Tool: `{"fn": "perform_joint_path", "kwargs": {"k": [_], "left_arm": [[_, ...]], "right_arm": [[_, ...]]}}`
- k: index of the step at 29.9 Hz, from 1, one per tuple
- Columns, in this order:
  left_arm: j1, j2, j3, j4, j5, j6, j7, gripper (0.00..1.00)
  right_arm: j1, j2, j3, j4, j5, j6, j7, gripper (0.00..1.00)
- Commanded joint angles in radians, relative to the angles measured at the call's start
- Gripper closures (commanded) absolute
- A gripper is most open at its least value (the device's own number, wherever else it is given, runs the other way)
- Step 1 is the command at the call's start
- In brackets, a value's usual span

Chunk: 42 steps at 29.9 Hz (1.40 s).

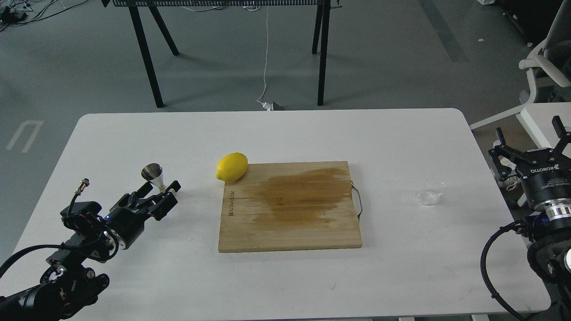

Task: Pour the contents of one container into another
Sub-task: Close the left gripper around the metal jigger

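Note:
The steel jigger (153, 174) stands upright on the left part of the white table (285, 133). My left gripper (159, 187) is open right in front of it, a finger on each side of its lower cone, which the fingers hide. I cannot tell whether they touch it. The small clear cup (432, 191) stands on the table's right side, looking almost empty. My right gripper (527, 128) is open and holds nothing; it points away from me past the table's right edge, to the right of the cup.
A wooden cutting board (290, 209) with a dark wet stain and a metal handle lies mid-table. A yellow lemon (232, 167) rests at its far left corner. Black stand legs (147, 58) are on the floor beyond, and a white chair (544, 71) at the far right.

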Motion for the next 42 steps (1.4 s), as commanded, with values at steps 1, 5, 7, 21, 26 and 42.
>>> {"fn": "perform_joint_path", "kwargs": {"k": [1, 5, 7, 21, 26, 42], "left_arm": [[-0.022, -0.01, 0.023, 0.026, 0.0, 0.0, 0.0, 0.0], [-0.031, -0.017, 0.032, 0.045, -0.005, 0.0, 0.0, 0.0], [-0.046, -0.033, 0.034, 0.063, -0.003, -0.002, 0.0, 0.0], [-0.101, -0.071, 0.048, 0.135, -0.006, -0.011, 0.0, 0.02], [-0.106, -0.093, 0.048, 0.173, -0.006, -0.022, 0.0, 0.04], [-0.14, -0.14, 0.048, 0.272, -0.005, -0.019, 0.0, 0.26]], "right_arm": [[0.0, 0.0, 0.001, 0.0, 0.0, 0.0, 0.0, 0.01], [0.0, 0.0, 0.001, 0.0, 0.0, 0.0, 0.0, 0.01], [-0.001, 0.0, 0.001, 0.0, 0.0, 0.0, 0.0, 0.01], [-0.011, -0.009, 0.004, 0.005, 0.002, 0.0, 0.0, 0.01], [-0.017, -0.009, 0.008, 0.006, 0.002, 0.0, 0.0, 0.01], [-0.02, -0.009, 0.008, 0.008, 0.002, 0.0, 0.0, 0.01]]}}
